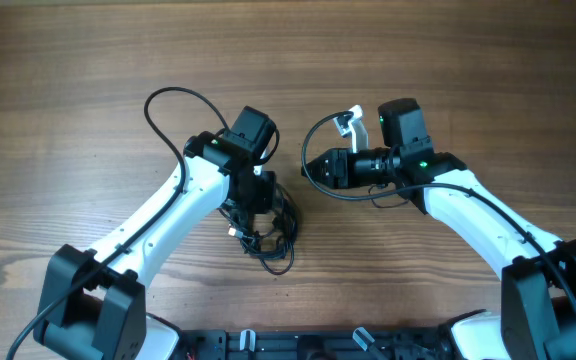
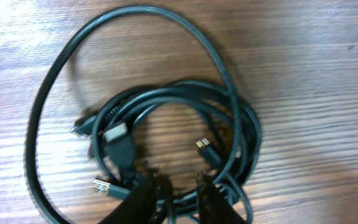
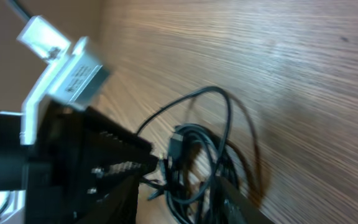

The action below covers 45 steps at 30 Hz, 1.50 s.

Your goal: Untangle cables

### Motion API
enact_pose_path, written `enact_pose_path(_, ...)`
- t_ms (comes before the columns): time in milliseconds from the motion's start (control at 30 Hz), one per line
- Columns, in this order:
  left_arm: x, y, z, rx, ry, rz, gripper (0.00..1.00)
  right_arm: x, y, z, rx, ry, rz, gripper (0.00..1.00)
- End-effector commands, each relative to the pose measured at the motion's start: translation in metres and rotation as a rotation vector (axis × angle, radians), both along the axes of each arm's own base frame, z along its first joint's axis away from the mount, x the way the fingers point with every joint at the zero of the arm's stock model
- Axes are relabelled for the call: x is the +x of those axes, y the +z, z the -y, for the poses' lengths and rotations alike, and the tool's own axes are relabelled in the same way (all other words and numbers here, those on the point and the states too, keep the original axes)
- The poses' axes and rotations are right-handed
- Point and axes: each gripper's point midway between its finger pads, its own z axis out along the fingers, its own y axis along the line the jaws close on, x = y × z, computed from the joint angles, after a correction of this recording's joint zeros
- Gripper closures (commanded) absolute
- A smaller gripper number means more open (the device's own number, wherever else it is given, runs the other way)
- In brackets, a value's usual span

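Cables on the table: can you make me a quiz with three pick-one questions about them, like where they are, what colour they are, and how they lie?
1. Where is the bunch of cables?
A) right by the left pincer
B) on top of the right arm
C) inside a box

2. What colour are the cables?
A) white
B) black
C) red

3. How do the cables lie?
A) in straight, separate lines
B) rolled on a spool
C) looped together in one tangled coil

Answers:
1 A, because the left wrist view shows the coil right at that pincer's fingertips.
2 B, because every strand looks black against the brown wooden table.
3 C, because the loops overlap one another, with small plug ends poking out.
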Motion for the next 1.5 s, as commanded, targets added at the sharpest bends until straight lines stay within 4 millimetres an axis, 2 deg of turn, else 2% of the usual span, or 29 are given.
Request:
enact_pose_path(0,-0.006,-0.003,-0.004,0.057,0.015,-0.022,0.78,0.009,-0.007,0.005,-0.05,-0.027,0.022,0.59)
enact_pose_path(67,-0.016,-0.011,-0.001,0.095,-0.019,-0.054,0.79,0.009,-0.007,0.005,-0.051,-0.027,0.023,0.59)
enact_pose_path(133,-0.026,-0.018,-0.005,0.151,-0.043,-0.092,0.86,0.008,-0.008,0.005,-0.052,-0.027,0.018,0.58)
enact_pose_path(200,-0.033,-0.027,-0.01,0.198,-0.048,-0.107,0.89,0.007,-0.009,0.006,-0.056,-0.024,0.012,0.57)
enact_pose_path(233,-0.039,-0.036,-0.024,0.261,0.011,-0.112,0.95,0.006,-0.01,0.006,-0.059,-0.02,0.015,0.57)
enact_pose_path(267,-0.046,-0.041,-0.031,0.283,0.023,-0.132,0.96,0.006,-0.01,0.006,-0.061,-0.014,0.024,0.57)
enact_pose_path(433,-0.067,-0.042,-0.038,0.307,0.016,-0.214,0.96,0.008,-0.012,0.008,-0.078,-0.026,0.031,0.56)
enact_pose_path(567,-0.082,-0.056,-0.038,0.275,0.019,-0.258,0.96,0.009,-0.012,0.008,-0.078,-0.026,0.032,0.53)
enact_pose_path(633,-0.079,-0.058,-0.028,0.223,0.022,-0.248,0.96,0.009,-0.012,0.008,-0.078,-0.027,0.032,0.53)
enact_pose_path(733,-0.063,-0.041,-0.021,0.188,0.057,-0.199,0.96,0.009,-0.012,0.008,-0.078,-0.027,0.032,0.53)
enact_pose_path(800,-0.051,-0.026,-0.027,0.177,0.144,-0.151,0.96,0.009,-0.012,0.008,-0.078,-0.027,0.032,0.53)
enact_pose_path(900,-0.046,-0.019,-0.036,0.176,0.23,-0.126,0.96,0.011,-0.014,0.011,-0.096,-0.041,0.038,0.52)
enact_pose_path(967,-0.042,-0.016,-0.034,0.165,0.23,-0.109,0.91,0.012,-0.015,0.011,-0.101,-0.045,0.04,0.52)
enact_pose_path(1000,-0.042,-0.016,-0.031,0.152,0.227,-0.112,0.85,0.013,-0.015,0.012,-0.106,-0.05,0.041,0.52)
enact_pose_path(1067,-0.042,-0.016,-0.024,0.129,0.211,-0.107,0.83,0.013,-0.016,0.012,-0.109,-0.052,0.042,0.52)
enact_pose_path(1167,-0.052,-0.016,-0.015,0.14,0.167,-0.116,0.87,0.013,-0.016,0.012,-0.11,-0.052,0.041,0.51)
enact_pose_path(1233,-0.056,-0.017,-0.007,0.137,0.184,-0.111,0.82,0.014,-0.016,0.013,-0.115,-0.056,0.043,0.51)
enact_pose_path(1400,-0.064,-0.026,-0.007,0.148,0.244,-0.127,0.78,0.014,-0.016,0.013,-0.115,-0.056,0.044,0.51)
enact_pose_path(1433,-0.067,-0.03,-0.009,0.156,0.262,-0.137,0.78,0.014,-0.016,0.013,-0.115,-0.056,0.043,0.51)
enact_pose_path(1467,-0.07,-0.033,-0.009,0.153,0.263,-0.145,0.85,0.014,-0.016,0.013,-0.115,-0.056,0.044,0.51)
